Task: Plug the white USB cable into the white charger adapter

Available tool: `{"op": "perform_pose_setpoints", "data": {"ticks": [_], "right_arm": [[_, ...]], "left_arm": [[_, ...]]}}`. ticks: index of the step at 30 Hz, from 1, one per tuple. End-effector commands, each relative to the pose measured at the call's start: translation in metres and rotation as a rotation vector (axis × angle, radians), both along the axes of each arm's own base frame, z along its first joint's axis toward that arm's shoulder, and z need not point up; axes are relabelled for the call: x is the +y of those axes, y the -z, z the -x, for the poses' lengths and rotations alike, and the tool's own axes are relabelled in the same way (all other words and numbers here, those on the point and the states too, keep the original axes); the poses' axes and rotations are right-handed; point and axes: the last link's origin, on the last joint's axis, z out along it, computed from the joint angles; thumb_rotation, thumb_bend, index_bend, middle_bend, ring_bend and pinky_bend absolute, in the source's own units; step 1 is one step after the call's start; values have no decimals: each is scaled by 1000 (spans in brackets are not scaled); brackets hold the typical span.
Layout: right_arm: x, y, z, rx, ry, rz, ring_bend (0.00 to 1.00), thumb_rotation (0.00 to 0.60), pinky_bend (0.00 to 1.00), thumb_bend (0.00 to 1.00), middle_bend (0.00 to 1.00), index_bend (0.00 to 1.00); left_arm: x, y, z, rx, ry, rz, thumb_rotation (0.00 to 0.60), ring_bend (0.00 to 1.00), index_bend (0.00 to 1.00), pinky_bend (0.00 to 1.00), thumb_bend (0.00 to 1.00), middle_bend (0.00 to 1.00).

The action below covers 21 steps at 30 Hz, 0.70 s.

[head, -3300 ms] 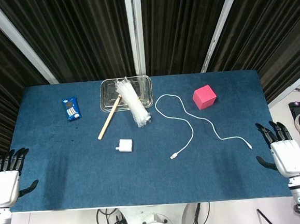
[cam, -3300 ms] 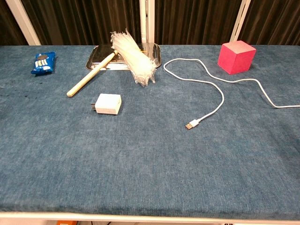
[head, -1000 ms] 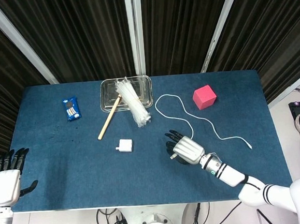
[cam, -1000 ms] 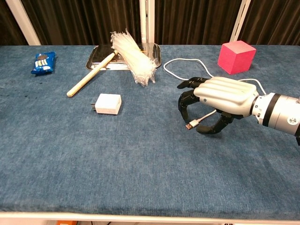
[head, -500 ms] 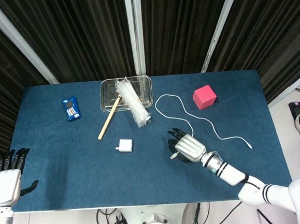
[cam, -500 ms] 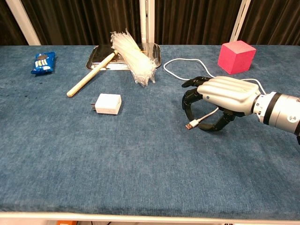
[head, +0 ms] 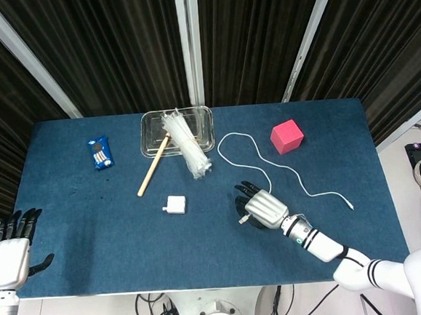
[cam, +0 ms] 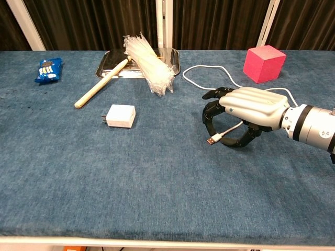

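Note:
The white charger adapter (head: 175, 204) (cam: 121, 115) lies flat on the blue table, prongs to the left. The white USB cable (head: 218, 148) snakes from the table's middle toward the right edge. Its USB plug (cam: 212, 140) (head: 242, 218) rests on the cloth right of the adapter. My right hand (head: 264, 209) (cam: 251, 107) arches over the cable just behind the plug. Its fingers curl down on the far side and its thumb on the near side, with a gap around the cable. My left hand (head: 6, 254) hangs off the table's near left corner, fingers spread, holding nothing.
At the back stands a clear tray (head: 150, 126) (cam: 104, 65) bearing a bundle of clear plastic strips (head: 186, 145) (cam: 148, 65) and a wooden stick (head: 152, 169) (cam: 97, 90). A blue snack packet (head: 101, 153) (cam: 48, 69) lies far left and a pink cube (head: 287, 136) (cam: 264, 63) far right.
My right arm came in from the right edge to the cable's plug end. Over the last second the hand has held nearly still around the cable. The left hand stayed put.

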Motion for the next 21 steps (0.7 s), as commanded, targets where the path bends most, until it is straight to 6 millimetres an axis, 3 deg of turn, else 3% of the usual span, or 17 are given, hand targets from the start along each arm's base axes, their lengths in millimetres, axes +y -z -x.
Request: {"op": "perform_pose_setpoints", "data": {"ticks": [1,14,21], "right_arm": [[0,0,0,1,1,1,47,600,0,279,296,484],[3,-1,-5,-4,7,10,57,600,0,369,329,547],[3,-10,-9,-24,6,57,105,600,0,418,370,580]], "left_arm": [[0,0,1,-2,-1,0,600,0,74,0,157,62],[2,0,4,-1,5,9,600,0,74,0,157,62],[15,-3,-4,33,55,36,600,0,74,0,157,62]]}}
